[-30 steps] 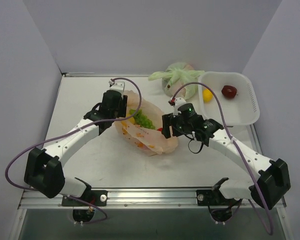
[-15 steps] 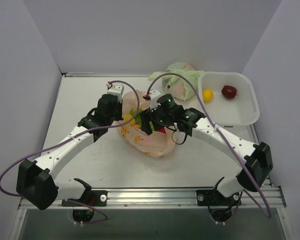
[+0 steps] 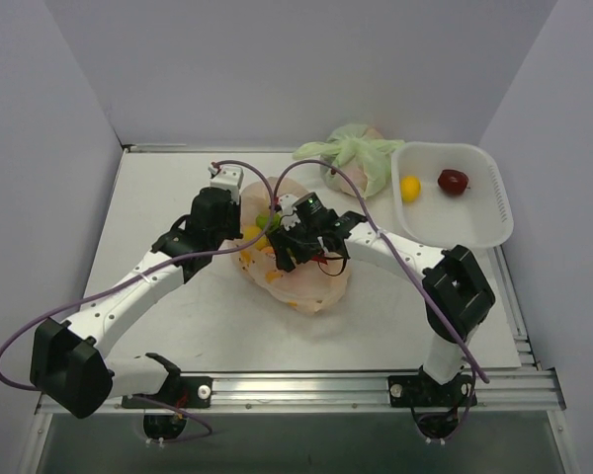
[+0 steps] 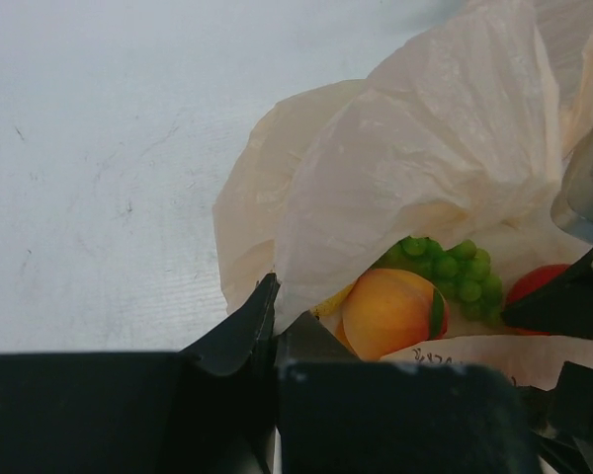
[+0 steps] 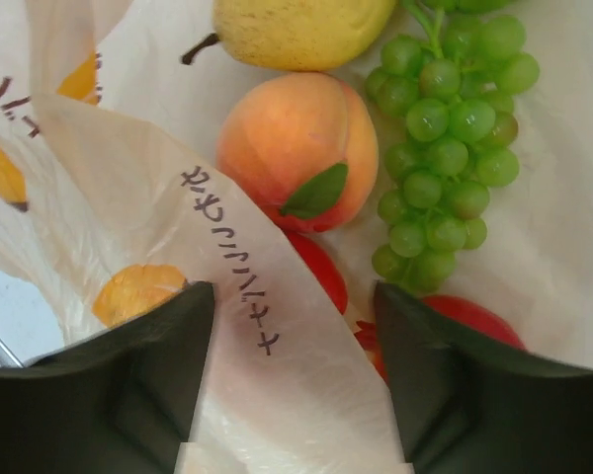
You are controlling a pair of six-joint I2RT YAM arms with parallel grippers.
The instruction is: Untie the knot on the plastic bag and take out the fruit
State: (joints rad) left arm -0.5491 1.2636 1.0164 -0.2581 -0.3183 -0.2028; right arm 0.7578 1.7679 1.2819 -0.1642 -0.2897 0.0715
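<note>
The peach-orange plastic bag (image 3: 311, 286) lies mid-table with its mouth open; no knot shows. My left gripper (image 4: 274, 308) is shut on the bag's (image 4: 425, 148) left edge, with film pinched between the jaws. My right gripper (image 5: 289, 296) is open and points down into the bag's mouth, a flap of printed film (image 5: 267, 326) between its fingers. Fruit lies in the bag: a peach (image 5: 296, 148), a green grape bunch (image 5: 445, 148), a yellow pear (image 5: 296, 30) and red fruit (image 5: 465, 321). From above, the left gripper (image 3: 242, 232) and the right gripper (image 3: 282, 249) are a little apart over the bag.
A pale green tied bag (image 3: 356, 156) sits at the back. To its right stands a white basket (image 3: 474, 235) holding a yellow fruit (image 3: 410, 188) and a dark red fruit (image 3: 453, 181). Walls enclose the table on the left, back and right.
The left gripper has shut on the bag's edge. The right arm has swung left from the bag's right side to over its open mouth, its jaws a little narrower.
</note>
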